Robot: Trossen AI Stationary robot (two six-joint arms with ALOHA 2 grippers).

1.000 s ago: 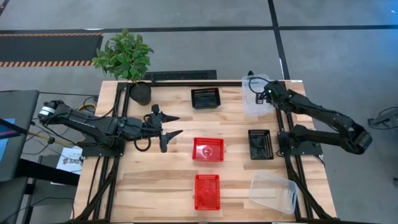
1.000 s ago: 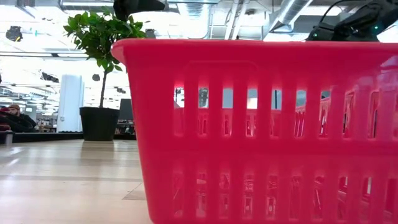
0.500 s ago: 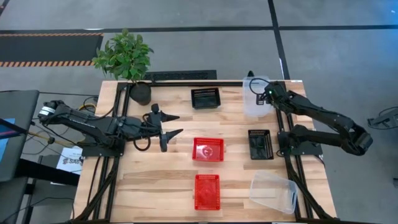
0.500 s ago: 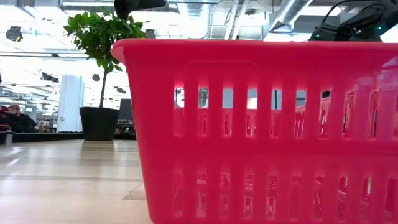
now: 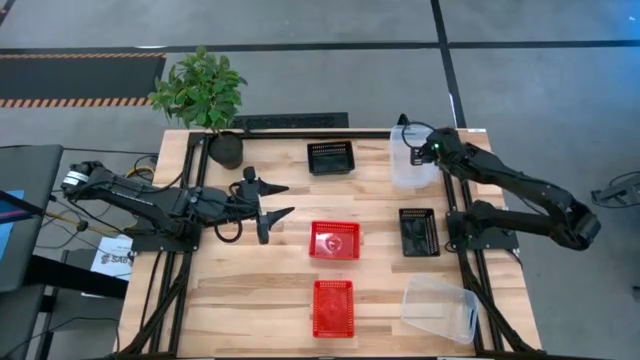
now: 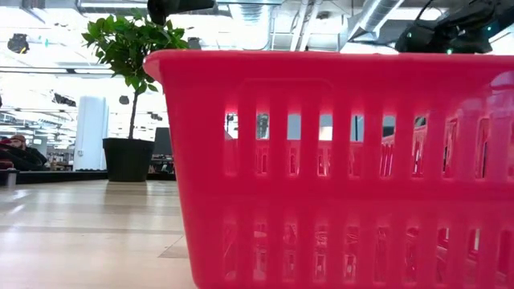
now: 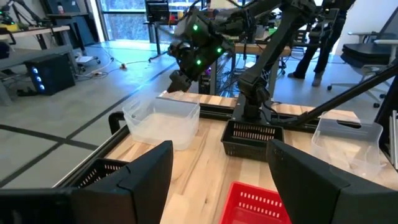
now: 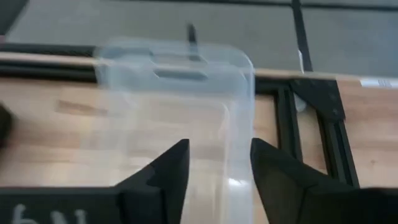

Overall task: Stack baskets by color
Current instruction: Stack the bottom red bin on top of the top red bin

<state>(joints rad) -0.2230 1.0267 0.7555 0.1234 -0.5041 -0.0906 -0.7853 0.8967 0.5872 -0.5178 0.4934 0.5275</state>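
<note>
High view: clear bin point(image 5: 408, 158) at the desk's point(image 5: 240, 300) far right corner, long axis running away from the robot. Right gripper point(image 5: 421, 152) directly above its rim, fingers parted, gripping nothing (contact unclear). Left gripper point(image 5: 277, 200) open, well apart. Stack count indistinct.

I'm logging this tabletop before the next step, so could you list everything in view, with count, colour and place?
Clear bins: two visible; one at the far right corner, one at the near right corner.
Black baskets: two; far centre, right of centre.
Red baskets: two; centre, near centre.
Potted plant: one, green in a black pot, far left corner.
Left gripper: open, idle at left of centre.
Right gripper: over the far clear bin, jaws apart around its rim.
</note>
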